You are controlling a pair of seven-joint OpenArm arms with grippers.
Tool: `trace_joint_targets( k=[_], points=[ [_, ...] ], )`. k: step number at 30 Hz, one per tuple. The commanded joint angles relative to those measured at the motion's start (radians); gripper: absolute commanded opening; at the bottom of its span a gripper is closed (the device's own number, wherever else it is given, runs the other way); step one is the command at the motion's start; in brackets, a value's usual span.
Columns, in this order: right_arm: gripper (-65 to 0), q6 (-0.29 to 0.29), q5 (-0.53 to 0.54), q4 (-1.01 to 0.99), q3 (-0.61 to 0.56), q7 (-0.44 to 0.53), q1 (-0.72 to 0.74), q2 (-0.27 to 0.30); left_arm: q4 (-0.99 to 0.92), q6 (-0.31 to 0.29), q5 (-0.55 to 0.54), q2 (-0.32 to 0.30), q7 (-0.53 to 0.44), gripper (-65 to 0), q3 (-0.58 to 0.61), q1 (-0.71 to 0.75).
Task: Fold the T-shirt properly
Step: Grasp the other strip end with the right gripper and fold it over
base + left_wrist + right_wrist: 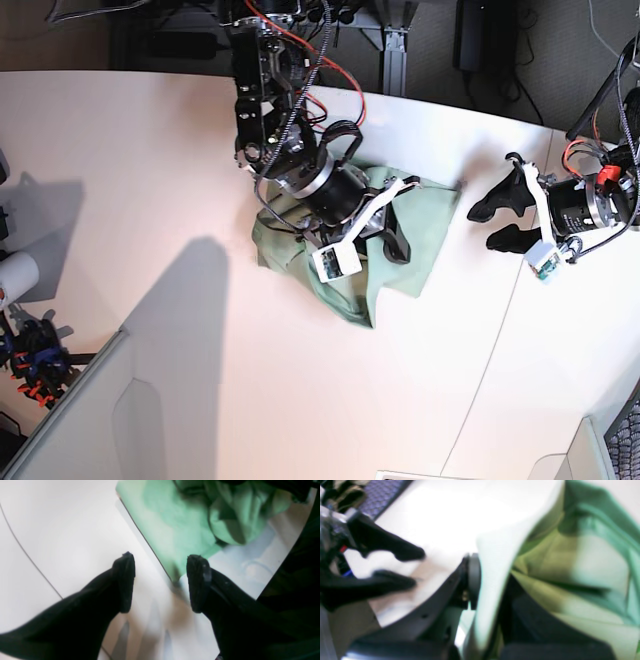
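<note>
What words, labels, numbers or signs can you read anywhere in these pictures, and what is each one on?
None can be read.
T-shirt: plain green cloth, no print or tag showing in any view.
White blocks on the two arms: no lettering that can be made out; too small.
Table: bare white surface, no markings besides a thin seam line.
The right wrist view is too blurred for any text.
</note>
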Motion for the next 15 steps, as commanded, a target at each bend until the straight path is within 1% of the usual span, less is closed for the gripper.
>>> trace_joint_targets(
  k=[1,5,9,10,12,13,14,15],
  points=[
    [-65.0,0.005,0.008,0.011,-0.021,0.034,0.022,-0.015,0.016,-0.016,-0.018,-0.014,-0.024,-29.3,-0.008,-0.008],
    [-65.0,0.005,-0.055,-0.010,-0.073,0.036,0.028,-0.040,0.016,-0.016,-0.018,-0.014,-0.024,-29.3,-0.008,-0.002],
    [-65.0,0.005,-0.061,-0.056,-0.090,0.061,0.035,-0.042,0.016,-0.016,-0.027,-0.014,-0.024,-29.3,-0.008,-0.002],
    [-61.6,0.005,-0.062,-0.068,-0.090,0.066,0.035,-0.042,0.016,-0.016,-0.027,-0.014,-0.024,-29.3,-0.008,-0.002],
    [-41.8,0.005,-0.061,-0.094,-0.090,0.089,0.035,-0.042,0.016,-0.016,-0.027,-0.014,-0.025,-29.3,-0.008,-0.003],
    [-34.0,0.005,-0.061,-0.105,-0.090,0.101,0.035,-0.042,0.016,-0.016,-0.027,-0.014,-0.028,-29.3,-0.008,-0.002],
    [-28.5,0.005,-0.060,-0.109,-0.091,0.113,0.035,-0.042,0.016,-0.016,-0.027,-0.014,-0.030,-29.3,-0.008,-0.003],
    [-25.8,0.005,-0.052,-0.110,-0.091,0.115,0.035,-0.042,0.016,-0.016,-0.027,-0.014,-0.033,-29.3,-0.008,-0.003]
  ],
)
